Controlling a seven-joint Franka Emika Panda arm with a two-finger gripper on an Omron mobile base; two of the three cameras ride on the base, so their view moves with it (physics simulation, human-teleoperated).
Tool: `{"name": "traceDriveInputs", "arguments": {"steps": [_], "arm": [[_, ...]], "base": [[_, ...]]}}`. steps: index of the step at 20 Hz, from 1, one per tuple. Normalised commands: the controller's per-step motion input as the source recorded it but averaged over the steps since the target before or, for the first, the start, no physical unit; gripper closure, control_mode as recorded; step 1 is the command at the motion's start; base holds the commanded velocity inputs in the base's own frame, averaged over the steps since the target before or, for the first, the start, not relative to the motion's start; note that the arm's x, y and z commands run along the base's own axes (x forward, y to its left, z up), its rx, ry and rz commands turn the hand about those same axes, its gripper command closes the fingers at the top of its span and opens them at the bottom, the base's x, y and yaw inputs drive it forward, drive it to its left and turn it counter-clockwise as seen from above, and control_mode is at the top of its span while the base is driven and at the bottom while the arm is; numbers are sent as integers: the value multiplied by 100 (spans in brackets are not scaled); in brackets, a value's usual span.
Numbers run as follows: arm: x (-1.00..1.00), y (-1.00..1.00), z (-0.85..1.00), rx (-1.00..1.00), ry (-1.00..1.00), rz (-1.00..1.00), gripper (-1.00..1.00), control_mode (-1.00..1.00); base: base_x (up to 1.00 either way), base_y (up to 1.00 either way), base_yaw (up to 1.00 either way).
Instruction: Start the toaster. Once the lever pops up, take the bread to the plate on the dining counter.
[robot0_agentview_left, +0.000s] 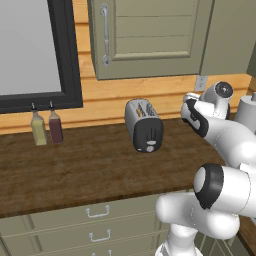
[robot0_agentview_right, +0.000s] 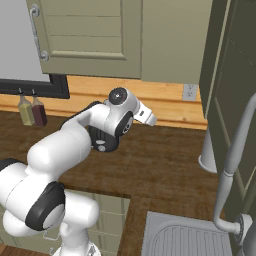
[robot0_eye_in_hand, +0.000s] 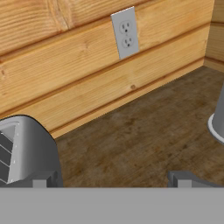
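Two small bottles (robot0_agentview_left: 46, 127), one yellow and one dark red, stood at the left of the dark wood bench (robot0_agentview_left: 85, 175), close to the wall under a black window frame (robot0_agentview_left: 65, 55). Near the middle of the bench sat the toaster (robot0_agentview_left: 144, 125). It was small, oblong and silver, with two slots on top and something tan showing in them. Its black end faced out and had a little white knob and button low down. The toaster stood near the yellow wood wall, apart from the bottles.

To the right of the toaster the white arm reached up over the bench. The claw (robot0_eye_in_hand: 111, 180) pointed at the wall, and its two dark tips sat wide apart with nothing between them. In the hand view the toaster's silver side was at the far left, a wall socket (robot0_eye_in_hand: 125, 33) was above, and a grey round base (robot0_eye_in_hand: 217, 120) was at the right edge.
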Motion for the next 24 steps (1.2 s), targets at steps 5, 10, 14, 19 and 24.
{"name": "traceDriveInputs", "arguments": {"steps": [5,10,14,19,24], "arm": [[0,0,0,0,0,0,-100,-100],[0,0,0,0,0,0,-100,-100],[0,0,0,0,0,0,-100,-100],[0,0,0,0,0,0,-100,-100],[0,0,0,0,0,0,-100,-100]], "base": [[0,0,0],[0,0,0],[0,0,0],[0,0,0],[0,0,0]]}}
